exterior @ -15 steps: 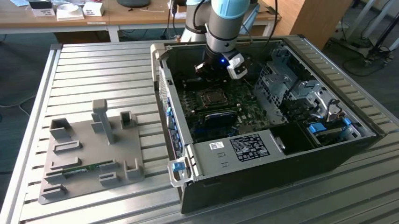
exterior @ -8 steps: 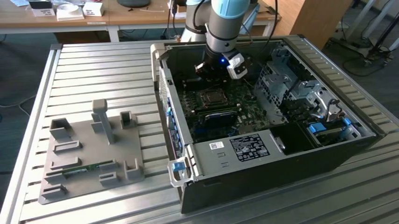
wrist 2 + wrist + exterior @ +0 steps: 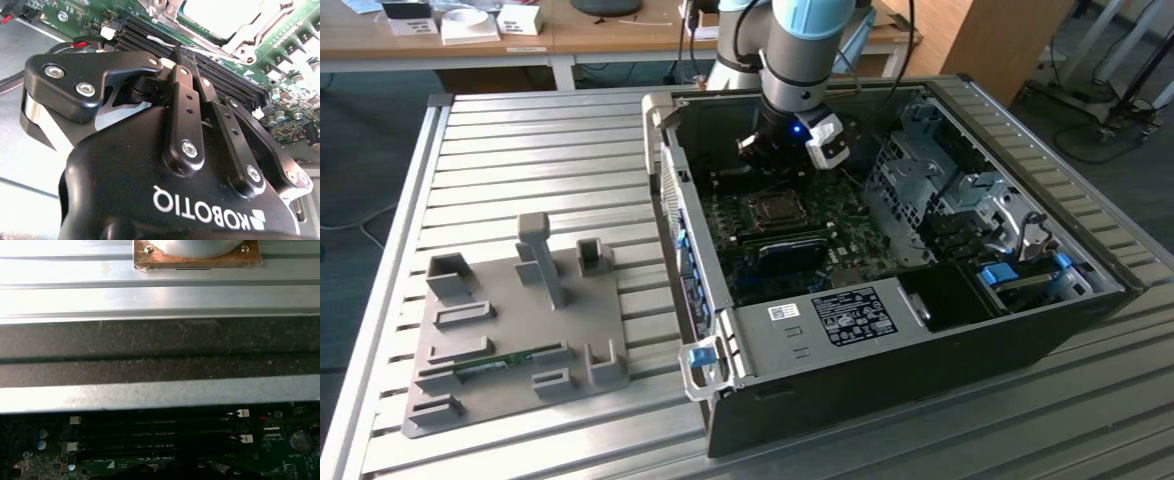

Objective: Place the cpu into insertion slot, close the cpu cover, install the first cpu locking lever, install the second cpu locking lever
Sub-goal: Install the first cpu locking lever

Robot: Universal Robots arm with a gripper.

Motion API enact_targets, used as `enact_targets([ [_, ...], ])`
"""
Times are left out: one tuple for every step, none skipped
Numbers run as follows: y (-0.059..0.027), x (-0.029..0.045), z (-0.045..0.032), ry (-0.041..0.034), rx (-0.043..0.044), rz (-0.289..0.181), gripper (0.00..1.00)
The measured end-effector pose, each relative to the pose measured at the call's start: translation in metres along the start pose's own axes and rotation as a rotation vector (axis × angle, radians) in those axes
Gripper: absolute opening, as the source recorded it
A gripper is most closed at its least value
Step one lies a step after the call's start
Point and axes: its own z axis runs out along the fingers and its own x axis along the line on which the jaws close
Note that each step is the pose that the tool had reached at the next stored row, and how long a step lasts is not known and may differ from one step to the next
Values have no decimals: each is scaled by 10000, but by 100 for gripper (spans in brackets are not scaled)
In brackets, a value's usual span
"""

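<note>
The open computer case (image 3: 881,250) lies on the slatted metal table with the green motherboard (image 3: 847,240) inside. The cpu (image 3: 220,12), silvery-topped, sits in the insertion slot (image 3: 771,208), with the silvery cpu cover (image 3: 250,37) framing it. My gripper (image 3: 184,50) hangs over the board at the far side of the slot (image 3: 767,168), with its black fingers (image 3: 182,85) drawn together. A thin silvery locking lever (image 3: 160,41) runs up to the fingertips. It is not clamped; I cannot tell whether it is touched.
Long black memory slots (image 3: 225,75) lie right by the fingertips and also show in the first wrist view (image 3: 150,432). A drive cage (image 3: 947,190) and a labelled metal box (image 3: 841,315) crowd the case. A grey fixture plate (image 3: 514,330) stands on the table at the exterior view's left.
</note>
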Motion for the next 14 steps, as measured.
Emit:
enact_targets([
  [0,0,0,0,1,6,11],
  [0,0,0,-11,5,49,11],
  [0,0,0,-22,9,96,11],
  [0,0,-1,-28,12,125,11],
  [0,0,-1,-31,13,137,11],
  [0,0,0,-32,13,138,11],
  [0,0,-1,-32,13,139,11],
  [0,0,0,-33,13,140,11],
  [0,0,0,-33,13,140,11],
  [1,0,-2,-32,14,141,11],
  [2,-1,-7,-31,16,141,11],
  [3,-1,-10,-32,14,141,11],
  [3,-1,-10,-34,12,141,11],
  [3,-1,-10,-34,11,140,11],
])
